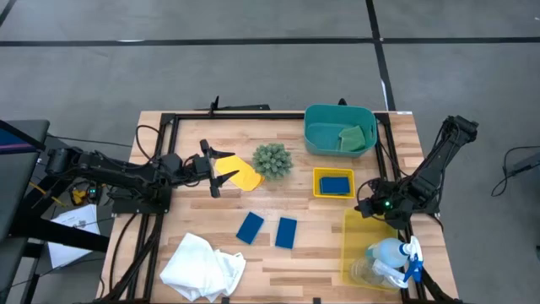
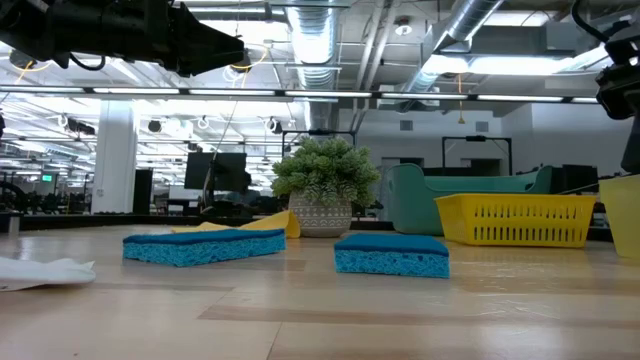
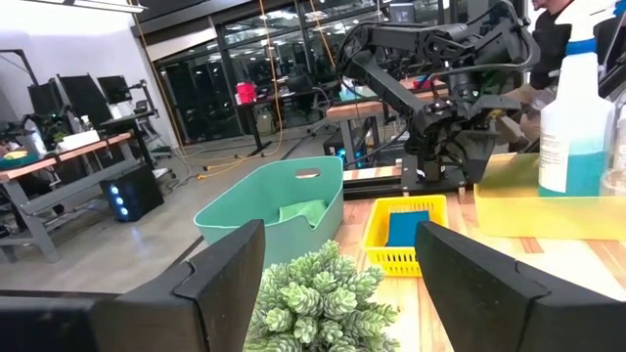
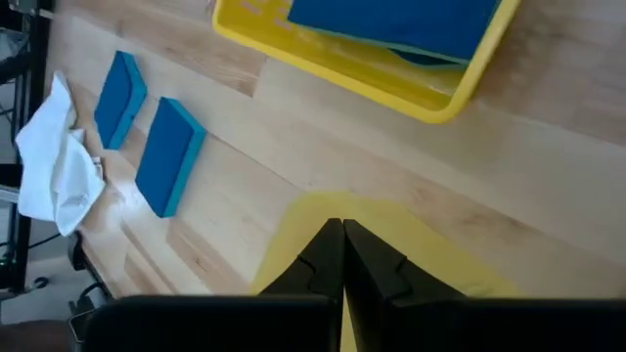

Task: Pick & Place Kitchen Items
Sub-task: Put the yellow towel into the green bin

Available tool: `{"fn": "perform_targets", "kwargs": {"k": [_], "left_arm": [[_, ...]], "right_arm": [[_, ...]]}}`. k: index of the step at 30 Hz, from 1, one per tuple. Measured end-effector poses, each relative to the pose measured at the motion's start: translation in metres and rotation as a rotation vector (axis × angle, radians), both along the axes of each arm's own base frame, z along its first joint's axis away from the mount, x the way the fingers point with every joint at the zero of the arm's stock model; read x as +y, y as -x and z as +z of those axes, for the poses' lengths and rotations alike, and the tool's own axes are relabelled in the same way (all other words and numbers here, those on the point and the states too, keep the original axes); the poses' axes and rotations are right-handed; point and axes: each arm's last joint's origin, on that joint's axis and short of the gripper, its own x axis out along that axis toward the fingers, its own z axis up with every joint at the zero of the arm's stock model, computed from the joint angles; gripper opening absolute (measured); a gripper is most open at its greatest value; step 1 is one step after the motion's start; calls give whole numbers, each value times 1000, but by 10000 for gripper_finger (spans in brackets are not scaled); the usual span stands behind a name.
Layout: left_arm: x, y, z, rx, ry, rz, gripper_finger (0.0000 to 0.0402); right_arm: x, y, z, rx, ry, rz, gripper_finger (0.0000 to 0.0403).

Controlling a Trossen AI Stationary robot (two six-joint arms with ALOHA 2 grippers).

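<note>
My left gripper (image 1: pixel 221 173) (image 3: pixel 340 235) stands open and level, well above the table, by the near-left end of a yellow cloth (image 1: pixel 245 176) that lies loosely folded on the wood. My right gripper (image 1: pixel 366 204) (image 4: pixel 342 256) is shut on nothing, slanting down over the far corner of a clear yellow bin (image 1: pixel 354 241). That bin holds the spray bottle (image 1: pixel 395 255) and the clear cup (image 1: pixel 364 272). Two blue sponges (image 1: pixel 250 227) (image 1: pixel 286 232) lie flat mid-table. A third blue sponge (image 1: pixel 335 183) lies in a yellow basket (image 1: pixel 318 175). The white cloth (image 1: pixel 202 266) lies crumpled at the near left.
A spiky green plant ball (image 1: pixel 272 160) stands just beyond the yellow cloth, straight ahead of the left gripper. A teal bin (image 1: pixel 325 118) at the far right holds a green cloth (image 1: pixel 353 136). A black frame (image 1: pixel 253 115) runs around the tabletop.
</note>
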Motion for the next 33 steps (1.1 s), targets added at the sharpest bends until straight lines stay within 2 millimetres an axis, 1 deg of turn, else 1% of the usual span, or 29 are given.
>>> {"fn": "perform_targets", "kwargs": {"k": [4,9,17,23,33], "left_arm": [[0,0,-1,5,0,0,260],[0,-1,-2,12,0,0,260],[0,-3,-5,29,0,0,260],[0,-6,-9,57,0,0,260],[0,-7,-9,48,-2,0,260]], "right_arm": [[-2,3,-2,45,0,-16,0],[-1,2,-3,51,-2,-24,0],[-1,-3,-6,107,-5,-52,0],[1,-7,-6,90,-23,-27,0],[8,-16,-7,67,-26,7,0]]}}
